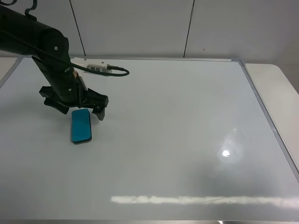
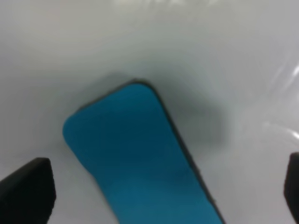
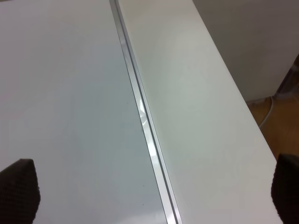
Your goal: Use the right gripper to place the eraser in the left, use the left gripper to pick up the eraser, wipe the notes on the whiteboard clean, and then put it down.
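Overhead, my left claw (image 1: pixel 78 108) hangs at left of frame, jaws spread wide and gripping nothing, just above the top end of the teal eraser (image 1: pixel 81 126), which lies flat on the whiteboard (image 1: pixel 177 135). My right claw is out of shot here.

Left wrist view: the eraser (image 2: pixel 140 163) fills the centre, blurred, its lower end cut off, both fingertips (image 2: pixel 28 189) clear of it.

Right wrist view: my right claw (image 3: pixel 149 193) stands wide open and empty over the board's silver frame (image 3: pixel 140 112).
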{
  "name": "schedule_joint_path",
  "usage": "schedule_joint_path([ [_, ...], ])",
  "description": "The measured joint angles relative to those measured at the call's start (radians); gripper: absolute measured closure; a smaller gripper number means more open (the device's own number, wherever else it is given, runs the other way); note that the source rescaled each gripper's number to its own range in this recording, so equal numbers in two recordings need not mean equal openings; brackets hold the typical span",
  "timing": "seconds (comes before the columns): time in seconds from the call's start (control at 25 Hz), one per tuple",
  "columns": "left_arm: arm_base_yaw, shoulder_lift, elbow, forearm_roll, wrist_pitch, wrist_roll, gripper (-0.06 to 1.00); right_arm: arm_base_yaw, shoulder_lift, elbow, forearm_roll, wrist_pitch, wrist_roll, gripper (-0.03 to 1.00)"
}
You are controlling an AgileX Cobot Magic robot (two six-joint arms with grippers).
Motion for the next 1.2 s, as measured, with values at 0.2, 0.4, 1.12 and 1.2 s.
schedule_joint_path([
  [0.2,-0.007,-0.175,0.03,0.006,-0.012,0.0,-0.05,0.0,0.0,0.0,0.0,0.0,0.0,-0.03],
  [0.4,-0.007,-0.429,0.128,0.019,-0.033,0.0,-0.05,0.0,0.0,0.0,0.0,0.0,0.0,-0.03],
  [1.12,0.253,-1.36,0.36,0.07,0.212,0.001,-0.06,0.0,0.0,0.0,0.0,0.0,0.0,-0.03],
  [1.2,0.254,-1.449,0.361,0.072,0.256,0.003,-0.06,0.0,0.0,0.0,0.0,0.0,0.0,-0.03],
])
